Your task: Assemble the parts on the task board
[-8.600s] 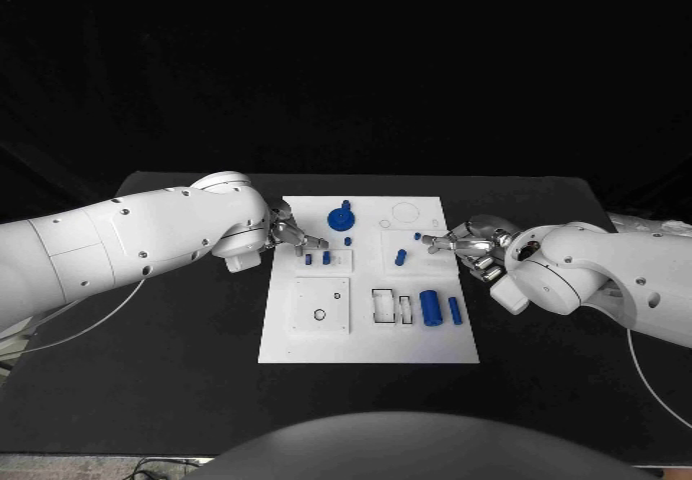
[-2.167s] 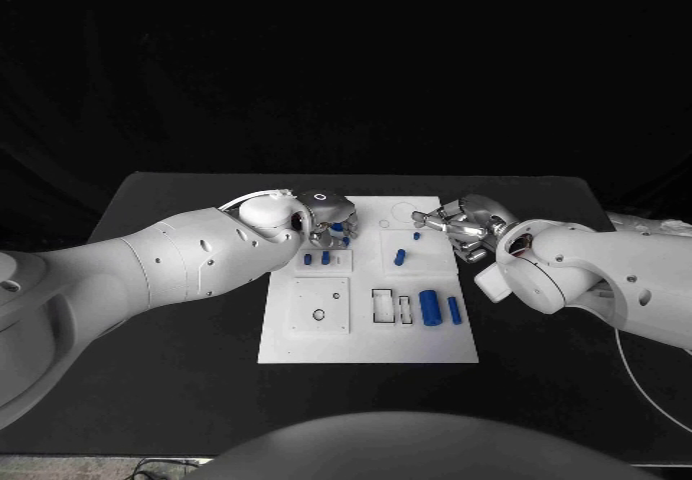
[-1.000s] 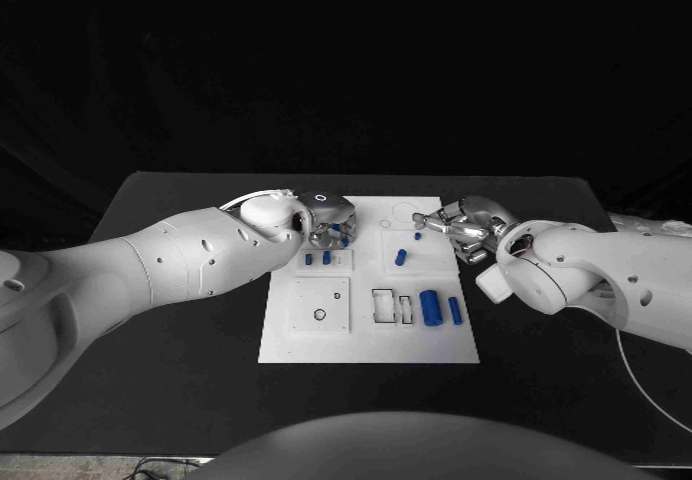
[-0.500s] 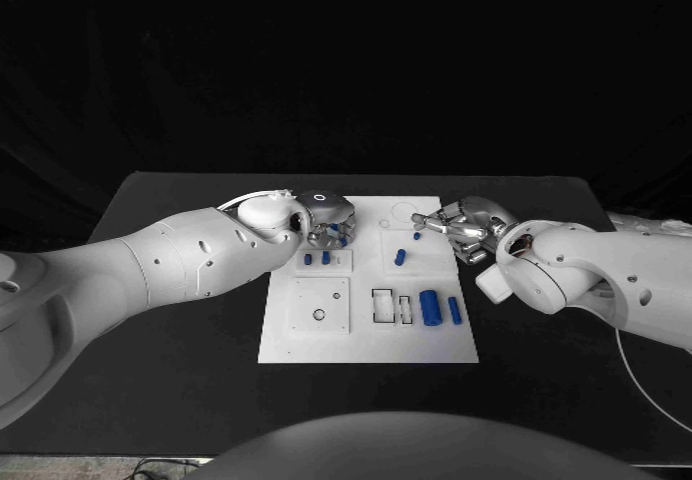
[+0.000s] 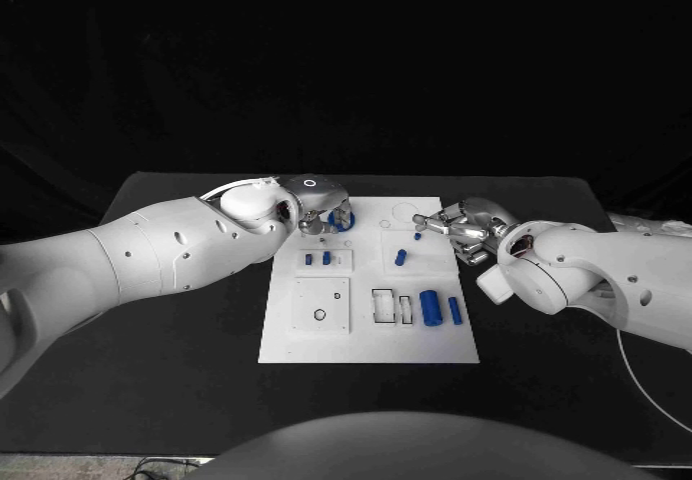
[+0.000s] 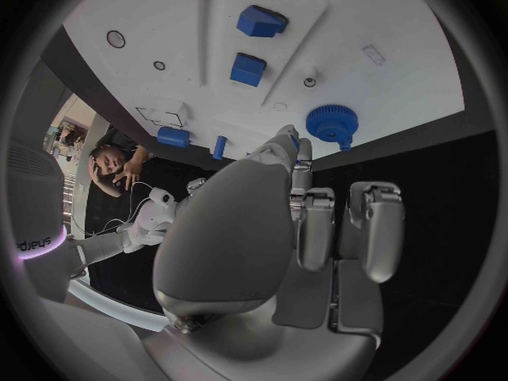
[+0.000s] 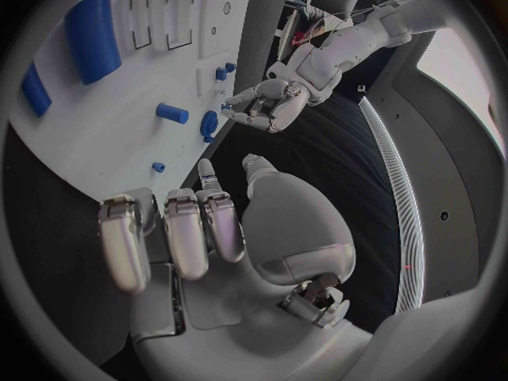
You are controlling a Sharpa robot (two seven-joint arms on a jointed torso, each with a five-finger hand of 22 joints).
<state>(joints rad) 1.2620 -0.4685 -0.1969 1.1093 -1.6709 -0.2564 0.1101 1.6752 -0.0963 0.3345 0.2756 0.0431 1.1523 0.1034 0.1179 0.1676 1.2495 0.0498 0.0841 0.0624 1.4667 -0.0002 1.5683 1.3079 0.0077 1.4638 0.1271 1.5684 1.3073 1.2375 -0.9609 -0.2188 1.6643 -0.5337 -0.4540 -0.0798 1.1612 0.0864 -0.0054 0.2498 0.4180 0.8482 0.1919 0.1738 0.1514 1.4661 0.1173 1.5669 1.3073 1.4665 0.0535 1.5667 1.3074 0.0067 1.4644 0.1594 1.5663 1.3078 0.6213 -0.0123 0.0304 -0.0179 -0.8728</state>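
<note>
White task board [image 5: 368,345] lies mid worktop [image 5: 173,370], long side running away from robot. L hand [image 5: 320,205] sits over the board's far-left corner, just beside the blue gear [image 5: 343,216], which lies flat on the board near that far edge; in L wrist view the gear [image 6: 331,124] is just past the fingers [image 6: 305,220], which are curled in together w/ a small blue piece held in them, apparently not touching the gear, though contact is hard to judge. R hand [image 5: 464,228] is at the board's right edge, far half, fingers [image 7: 169,233] bent inward side by side, nothing held; a small blue peg [image 5: 418,236] lies just beside it on the board, another short blue cylinder [image 5: 401,257] a bit nearer the robot. Two small blue blocks [image 5: 317,258] stand in a raised white plate on the left half; same pair shows in L wrist view [image 6: 254,46]. Nearer the robot, a square white plate [image 5: 320,303] w/ holes on the left; to its right, rectangular slots [image 5: 384,305], then a large blue cylinder [image 5: 430,305] and a slimmer blue bar [image 5: 454,310] lying parallel, near the right edge. R wrist view has the large cylinder [image 7: 89,35] and bar [image 7: 34,89] well apart from the R hand's fingers.
</note>
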